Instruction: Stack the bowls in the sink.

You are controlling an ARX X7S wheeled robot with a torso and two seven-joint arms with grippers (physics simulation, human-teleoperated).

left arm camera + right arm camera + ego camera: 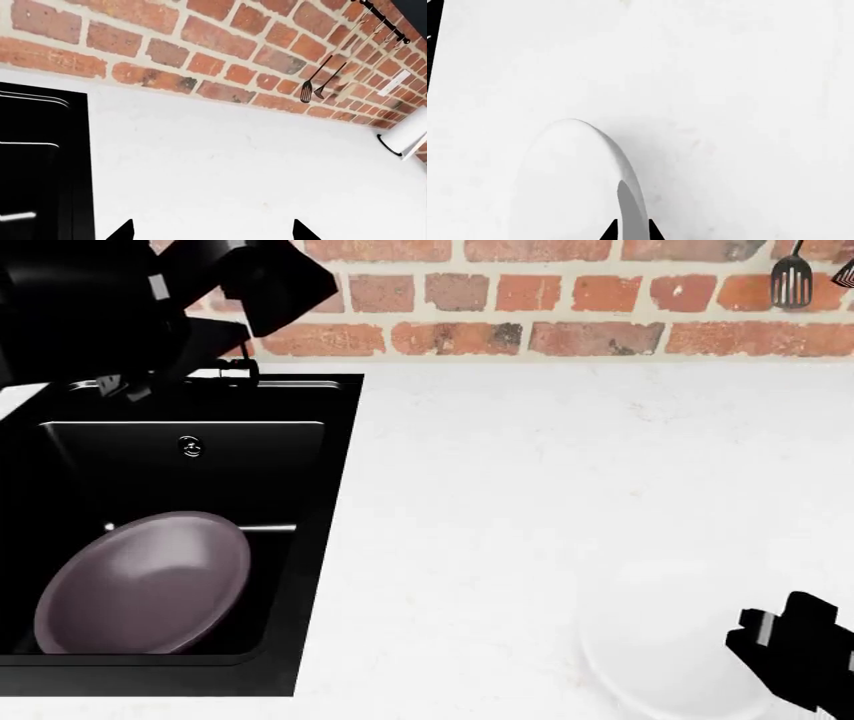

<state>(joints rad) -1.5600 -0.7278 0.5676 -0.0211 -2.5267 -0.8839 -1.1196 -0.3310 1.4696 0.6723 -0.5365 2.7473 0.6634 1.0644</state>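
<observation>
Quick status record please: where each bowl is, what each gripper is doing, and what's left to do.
purple bowl: lying tilted inside the sink
white bowl: on the counter, right of the sink, not stacked
right gripper: fingertips straddle the white bowl's rim; grip looks closed on it
left gripper: open, holding nothing, above bare counter next to the sink
remaining: carry the white bowl into the purple one

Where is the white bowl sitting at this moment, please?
In the head view the white bowl sits on the white counter, low on the right, well right of the sink, with the right hand at its rim.
</observation>
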